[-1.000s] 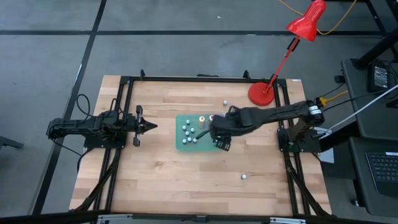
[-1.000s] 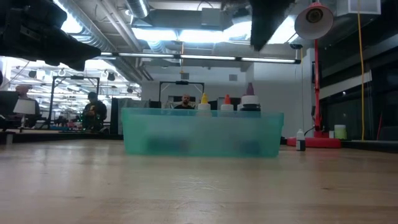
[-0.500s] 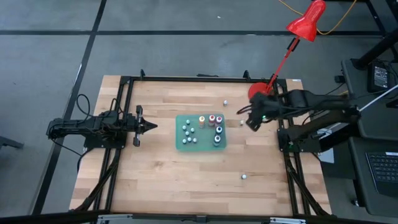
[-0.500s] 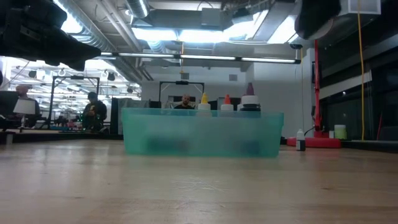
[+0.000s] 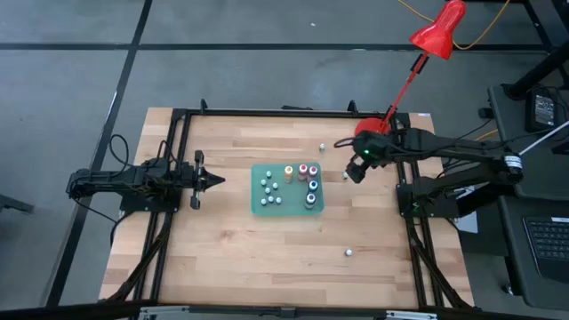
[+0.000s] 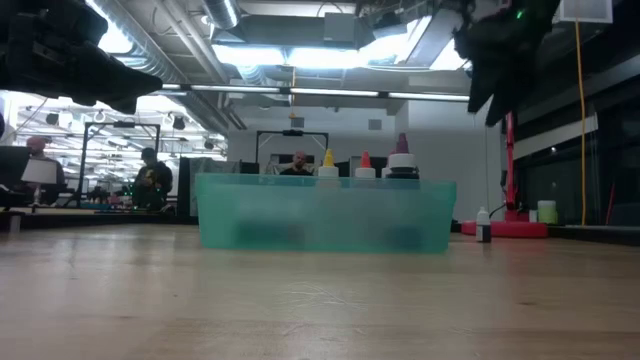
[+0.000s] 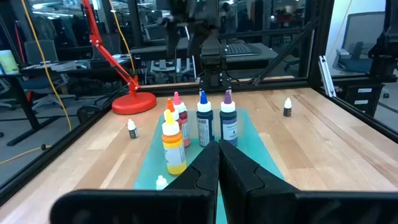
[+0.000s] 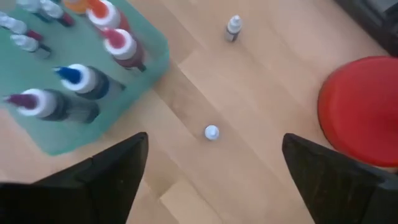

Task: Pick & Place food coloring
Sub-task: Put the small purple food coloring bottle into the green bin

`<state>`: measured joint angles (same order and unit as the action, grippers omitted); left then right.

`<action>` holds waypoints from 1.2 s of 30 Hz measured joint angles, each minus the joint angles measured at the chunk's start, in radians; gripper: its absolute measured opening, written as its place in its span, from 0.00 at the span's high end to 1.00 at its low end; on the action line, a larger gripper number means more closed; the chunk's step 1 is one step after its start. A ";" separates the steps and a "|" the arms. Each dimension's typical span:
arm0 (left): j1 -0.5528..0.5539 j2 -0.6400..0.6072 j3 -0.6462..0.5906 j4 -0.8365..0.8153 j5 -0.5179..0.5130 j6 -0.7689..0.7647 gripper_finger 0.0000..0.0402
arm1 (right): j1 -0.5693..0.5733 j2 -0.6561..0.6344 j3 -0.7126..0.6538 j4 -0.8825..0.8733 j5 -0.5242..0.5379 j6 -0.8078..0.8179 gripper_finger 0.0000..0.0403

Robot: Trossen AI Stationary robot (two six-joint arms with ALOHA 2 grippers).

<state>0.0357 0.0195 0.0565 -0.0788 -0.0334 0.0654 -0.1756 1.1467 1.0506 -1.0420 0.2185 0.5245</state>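
Note:
The food coloring bottles mostly stand on a green tray (image 5: 286, 188): whitish caps on its left part, and orange, red, blue and dark bottles (image 8: 93, 81) on its right part. One tiny loose bottle (image 8: 212, 132) stands on the wood just right of the tray. My right gripper (image 8: 214, 146) is open and hovers above it, a finger on either side and apart from it. It shows high in the low view (image 6: 500, 50). My left gripper (image 5: 213, 180) is shut, resting left of the tray and pointing at it (image 7: 217, 163).
A red lamp base (image 5: 373, 133) stands at the far right of the table, close behind my right gripper. Two more loose bottles stand on the wood: one far of the tray (image 5: 323, 148) and one toward the near right (image 5: 348, 252). A black frame runs around the table.
My right gripper has drawn back from over the tray's right part toward the table's right edge, then settled above the loose bottle beside the tray. The blue and dark bottles on the tray's right part, covered by the gripper before, now show.

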 joint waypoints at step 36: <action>0.000 0.000 0.000 0.000 0.000 0.000 0.99 | -0.138 0.377 -0.191 0.251 -0.178 -0.058 0.10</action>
<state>0.0357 0.0196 0.0563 -0.0790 -0.0334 0.0654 -0.3134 1.5238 0.8593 -0.7907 0.0408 0.4663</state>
